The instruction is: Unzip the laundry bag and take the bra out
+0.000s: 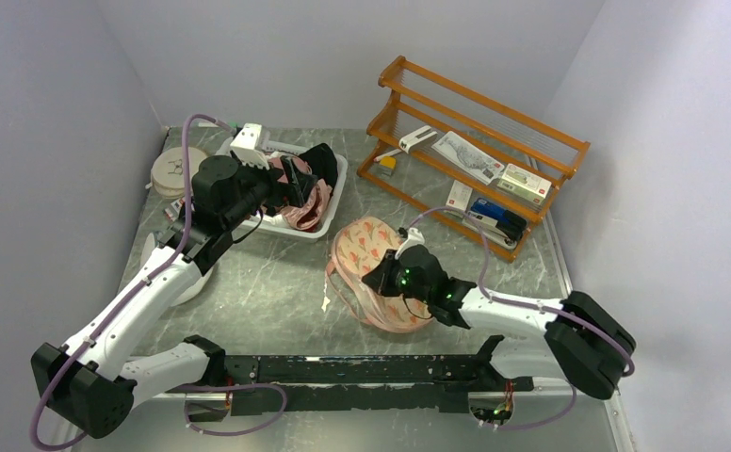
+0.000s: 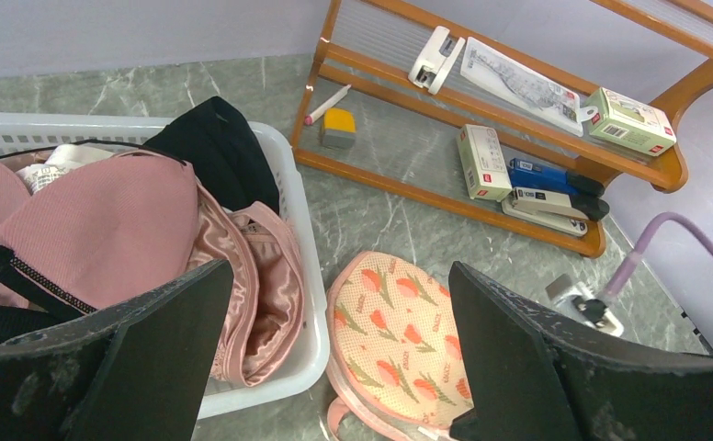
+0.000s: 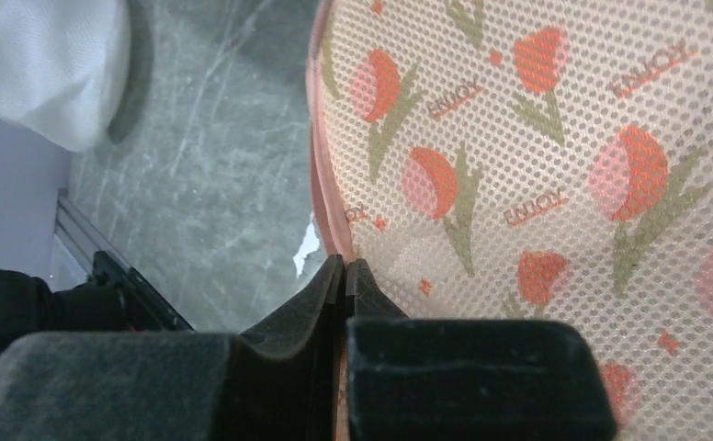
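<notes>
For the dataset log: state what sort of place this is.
Likely a staged robot test cell, not a home: plain walls box in a marble-look table, with mismatched props, a laundry basket beside a wooden rack of staplers.

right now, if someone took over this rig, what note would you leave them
The left gripper is open and empty, over the white basket.
The right gripper is shut on the pink edging of the laundry bag, which lies on the table in front of the right arm.
The bra is still in the bag.
Not done yet: the bra is not removed.
Left: finish unzipping the bag and take the bra out. How far the zipper is open cannot be told.
</notes>
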Robot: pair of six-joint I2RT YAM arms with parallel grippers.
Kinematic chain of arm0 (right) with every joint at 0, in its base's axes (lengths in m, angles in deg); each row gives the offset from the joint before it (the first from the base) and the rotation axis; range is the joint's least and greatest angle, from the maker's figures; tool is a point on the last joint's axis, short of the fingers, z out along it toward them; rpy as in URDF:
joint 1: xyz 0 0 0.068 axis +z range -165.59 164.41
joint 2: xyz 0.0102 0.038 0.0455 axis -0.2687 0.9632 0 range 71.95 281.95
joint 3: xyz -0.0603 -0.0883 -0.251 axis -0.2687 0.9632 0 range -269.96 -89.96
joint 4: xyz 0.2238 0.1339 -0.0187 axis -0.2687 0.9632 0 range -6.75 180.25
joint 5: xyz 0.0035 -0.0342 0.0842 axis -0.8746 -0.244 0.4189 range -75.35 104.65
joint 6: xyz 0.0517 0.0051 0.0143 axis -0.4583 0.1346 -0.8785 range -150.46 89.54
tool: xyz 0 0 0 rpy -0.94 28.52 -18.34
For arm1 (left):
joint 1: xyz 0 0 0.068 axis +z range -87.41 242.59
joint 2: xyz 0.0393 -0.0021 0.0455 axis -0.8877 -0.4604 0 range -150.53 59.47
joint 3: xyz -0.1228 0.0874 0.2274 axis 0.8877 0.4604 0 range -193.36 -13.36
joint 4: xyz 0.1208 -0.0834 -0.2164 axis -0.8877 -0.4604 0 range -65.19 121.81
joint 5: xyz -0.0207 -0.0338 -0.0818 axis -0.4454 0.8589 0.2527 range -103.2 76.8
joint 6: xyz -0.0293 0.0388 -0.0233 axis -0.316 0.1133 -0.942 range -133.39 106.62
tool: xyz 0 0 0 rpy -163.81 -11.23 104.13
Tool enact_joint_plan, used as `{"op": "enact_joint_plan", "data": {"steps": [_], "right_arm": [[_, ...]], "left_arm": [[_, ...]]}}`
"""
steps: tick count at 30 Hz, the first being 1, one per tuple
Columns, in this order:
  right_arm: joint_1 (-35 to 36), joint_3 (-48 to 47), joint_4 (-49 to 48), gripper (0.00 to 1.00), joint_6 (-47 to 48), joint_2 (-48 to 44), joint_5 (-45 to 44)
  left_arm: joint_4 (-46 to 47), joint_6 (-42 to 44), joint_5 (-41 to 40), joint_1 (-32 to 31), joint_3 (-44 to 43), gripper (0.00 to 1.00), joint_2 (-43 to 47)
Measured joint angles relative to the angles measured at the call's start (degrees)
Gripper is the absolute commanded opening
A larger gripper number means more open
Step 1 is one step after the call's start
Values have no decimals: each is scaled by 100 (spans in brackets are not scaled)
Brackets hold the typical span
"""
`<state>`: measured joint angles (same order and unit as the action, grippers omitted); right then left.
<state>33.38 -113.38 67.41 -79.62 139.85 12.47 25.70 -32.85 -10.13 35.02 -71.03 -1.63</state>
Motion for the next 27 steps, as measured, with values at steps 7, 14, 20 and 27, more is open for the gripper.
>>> {"op": "enact_joint_plan", "data": {"steps": [7,14,20,27], "right_arm": [[149,223,-503,0,-118,671,-24],[249,249,-837,1,-125,977,-22],[254,256,-896,12,-90,1231,-98],[254,321,-428,28,48,988,-656]], "left_arm": [[0,0,0,0,0,99,0],[0,0,0,0,0,99,-33],[-9,0,0,0,0,99,-42],[-11,7,-4,0,0,99,-42]]}}
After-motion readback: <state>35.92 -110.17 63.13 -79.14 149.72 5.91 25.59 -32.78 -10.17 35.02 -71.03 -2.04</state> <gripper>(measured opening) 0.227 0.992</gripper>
